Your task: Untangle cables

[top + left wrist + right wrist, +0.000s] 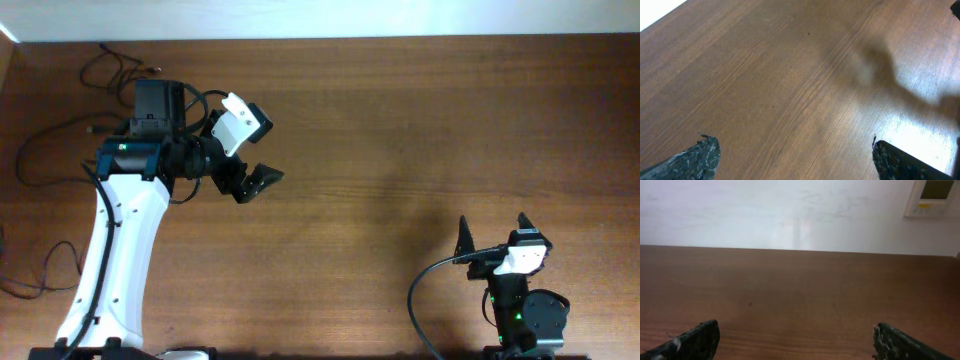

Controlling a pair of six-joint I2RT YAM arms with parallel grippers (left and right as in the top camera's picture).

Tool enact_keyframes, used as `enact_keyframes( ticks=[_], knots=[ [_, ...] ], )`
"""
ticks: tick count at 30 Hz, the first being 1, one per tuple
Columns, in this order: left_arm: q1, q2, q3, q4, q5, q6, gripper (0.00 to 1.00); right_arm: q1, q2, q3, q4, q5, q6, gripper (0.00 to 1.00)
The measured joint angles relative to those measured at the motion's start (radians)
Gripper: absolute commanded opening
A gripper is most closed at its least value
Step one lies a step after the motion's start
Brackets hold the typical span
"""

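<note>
Thin black cables lie as loose strands at the table's far left in the overhead view: one curls at the back (112,60), one loops by the left edge (38,140), one loops lower down (45,268). My left gripper (258,185) is open and empty, to the right of them over bare wood. The left wrist view shows its fingers (792,147) wide apart with only wood between. My right gripper (494,230) is open and empty at the front right. Its fingers (795,329) are spread in the right wrist view. No cable shows in either wrist view.
The wooden table (400,130) stretches between the two arms. A thicker black wire (425,285) curves from the right arm's wrist. A white wall (790,210) with a wall panel (932,195) stands behind the table's far edge.
</note>
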Motion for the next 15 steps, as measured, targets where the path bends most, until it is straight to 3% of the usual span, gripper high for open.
enact_keyframes(
  ticks=[15],
  knots=[
    [0.000, 0.000, 0.000, 0.000, 0.000, 0.000, 0.99, 0.000, 0.000, 0.000, -0.001, 0.013, 0.003, 0.98]
  ],
)
